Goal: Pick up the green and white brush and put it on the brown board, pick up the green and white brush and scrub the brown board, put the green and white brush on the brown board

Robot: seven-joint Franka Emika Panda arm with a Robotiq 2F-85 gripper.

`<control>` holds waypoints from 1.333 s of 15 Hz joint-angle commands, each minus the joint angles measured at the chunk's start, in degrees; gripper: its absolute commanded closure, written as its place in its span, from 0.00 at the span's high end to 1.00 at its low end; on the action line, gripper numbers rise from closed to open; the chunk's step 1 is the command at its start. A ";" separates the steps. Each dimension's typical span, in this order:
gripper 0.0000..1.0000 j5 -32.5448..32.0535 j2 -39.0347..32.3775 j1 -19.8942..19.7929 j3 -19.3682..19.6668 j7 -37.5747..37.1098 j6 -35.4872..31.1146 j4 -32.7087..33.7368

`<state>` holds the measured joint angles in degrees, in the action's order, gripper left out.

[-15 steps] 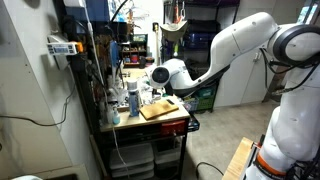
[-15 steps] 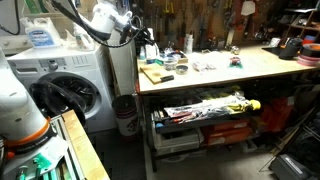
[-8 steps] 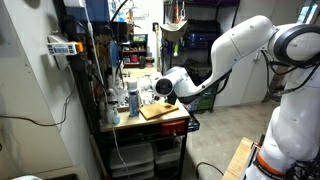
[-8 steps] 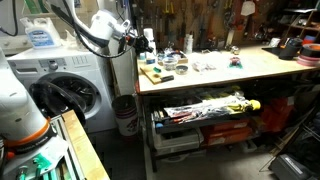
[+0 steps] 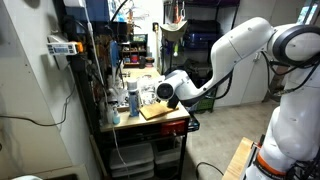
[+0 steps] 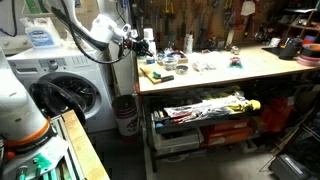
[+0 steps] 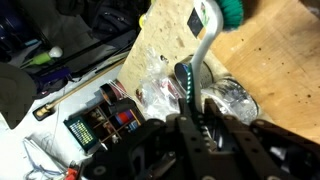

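Observation:
In the wrist view my gripper (image 7: 192, 106) is shut on the lower end of the green and white brush (image 7: 203, 45). Its white handle runs up and away from the fingers to a green head (image 7: 233, 10) at the top edge. The head lies over the seam between a pale speckled surface and the brown board (image 7: 285, 45) to the right; whether it touches I cannot tell. In both exterior views the gripper (image 5: 163, 93) (image 6: 139, 44) hangs just above the tan board (image 5: 157, 111) (image 6: 150, 74) at the end of the workbench. The brush's green head shows over the board in the second one.
Crumpled clear plastic bags (image 7: 232, 97) lie on the bench right by the fingers. Bottles and tools (image 6: 186, 45) crowd the back of the bench. A washing machine (image 6: 70, 85) and a bin (image 6: 125, 112) stand beside the bench end, with a packed shelf (image 6: 205, 106) below.
The arm has come down and shifted a little toward the bench end, with the brush still gripped. The jaws have stayed shut.

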<state>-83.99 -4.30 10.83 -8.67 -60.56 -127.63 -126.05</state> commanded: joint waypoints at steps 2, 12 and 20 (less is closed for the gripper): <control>0.05 -6.58 -0.39 -0.31 -0.53 -7.84 -2.21 -0.21; 0.05 -13.58 -3.59 -0.63 -1.05 -10.24 -4.42 0.97; 0.05 -13.91 -4.34 -0.89 -0.88 -11.07 -9.96 1.79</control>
<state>-96.25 -8.39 10.77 -9.53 -69.18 -137.14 -122.90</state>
